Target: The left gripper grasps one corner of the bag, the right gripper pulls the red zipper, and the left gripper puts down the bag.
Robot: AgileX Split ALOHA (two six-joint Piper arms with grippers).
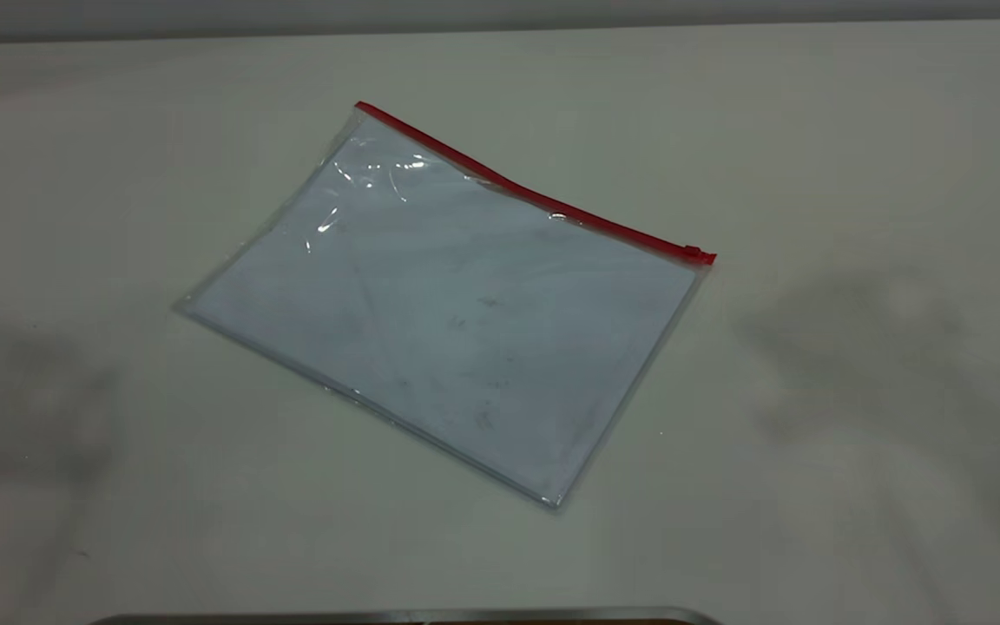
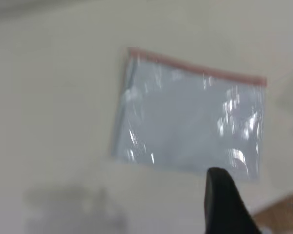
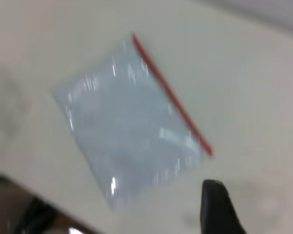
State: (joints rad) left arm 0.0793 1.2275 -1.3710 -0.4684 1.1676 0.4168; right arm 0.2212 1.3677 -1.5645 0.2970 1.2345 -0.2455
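Lying flat on the bench [image 1: 812, 113], the bag [image 1: 448, 321] needs the left claw [image 2: 256, 204], spread wide, pinching one corner cleanly; the right claw [image 3: 254, 209] is also spread.

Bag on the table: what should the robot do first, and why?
Probably lower the left gripper to a corner of the bag. The bag lies flat and untouched, the red zipper runs along its far edge, and both grippers hang above.

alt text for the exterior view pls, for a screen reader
A flat clear plastic bag with white paper inside lies at an angle on a pale table, its red zipper along the far edge with the slider at the right end. No gripper is in this view, only soft shadows at both sides.
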